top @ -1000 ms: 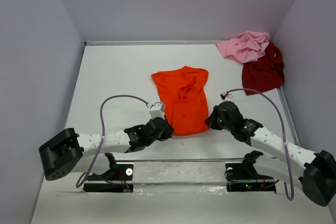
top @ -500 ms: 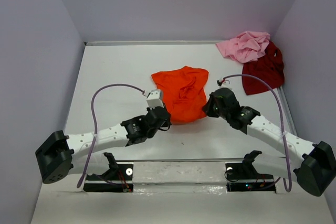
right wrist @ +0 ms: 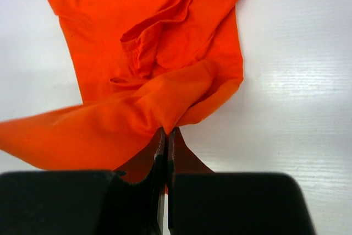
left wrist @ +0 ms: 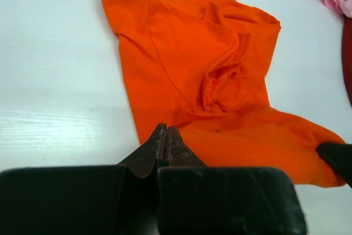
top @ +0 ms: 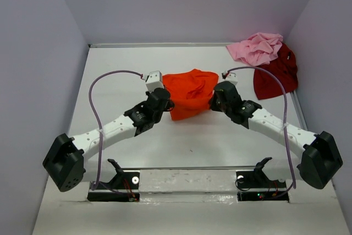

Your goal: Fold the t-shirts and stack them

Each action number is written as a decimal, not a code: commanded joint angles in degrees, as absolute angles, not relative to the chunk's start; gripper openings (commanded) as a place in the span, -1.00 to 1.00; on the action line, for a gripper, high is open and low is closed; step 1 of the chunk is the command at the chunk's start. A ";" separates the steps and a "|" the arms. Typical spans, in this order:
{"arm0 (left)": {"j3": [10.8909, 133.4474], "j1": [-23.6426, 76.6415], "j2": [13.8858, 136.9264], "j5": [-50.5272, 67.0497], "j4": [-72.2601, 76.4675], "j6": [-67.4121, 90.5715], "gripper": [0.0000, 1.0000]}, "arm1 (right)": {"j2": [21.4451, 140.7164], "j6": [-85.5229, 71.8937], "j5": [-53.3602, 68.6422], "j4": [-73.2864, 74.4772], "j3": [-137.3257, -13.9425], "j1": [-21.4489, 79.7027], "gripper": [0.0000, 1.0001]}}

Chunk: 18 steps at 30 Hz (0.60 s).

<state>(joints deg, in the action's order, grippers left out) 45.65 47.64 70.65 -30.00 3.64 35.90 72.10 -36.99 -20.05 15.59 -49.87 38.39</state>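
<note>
The orange t-shirt (top: 190,91) lies in the middle of the table, its near hem lifted and carried back over its body. My left gripper (top: 166,103) is shut on the hem's left corner (left wrist: 181,130). My right gripper (top: 213,102) is shut on the hem's right corner (right wrist: 176,115), with cloth bunched at its tips. The hem hangs as a band between the two grippers. The pink t-shirt (top: 256,48) lies crumpled at the far right corner. The dark red t-shirt (top: 275,75) lies just in front of it, partly beneath it.
White table (top: 121,75) with grey walls on three sides. The pink and dark red shirts take up the far right corner by the right wall. Cables loop above both wrists. The arm bases stand at the near edge.
Both grippers have moved away from the near edge toward the far side, pulling the orange shirt's near hem up and over its body. The shirt now looks shorter.
</note>
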 commanded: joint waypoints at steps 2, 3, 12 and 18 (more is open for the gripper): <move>52.98 44.39 75.04 -30.24 7.29 28.66 -1.00 | 77.76 -33.41 -28.46 10.47 -56.85 38.76 -1.00; 53.78 44.12 76.02 -29.89 7.73 28.04 -1.00 | 78.83 -32.88 -29.52 10.29 -57.74 38.76 -1.00; 58.62 42.19 82.09 -26.81 9.32 26.28 -1.00 | 87.54 -29.09 -33.49 8.09 -66.88 38.06 -1.00; 53.27 42.10 80.42 -25.40 11.16 28.56 -1.00 | 87.72 -29.53 -32.70 8.09 -66.53 38.06 -1.00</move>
<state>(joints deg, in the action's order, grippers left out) 55.66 42.28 82.43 -26.09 8.25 27.97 88.44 -29.98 -30.50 11.46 -64.45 38.33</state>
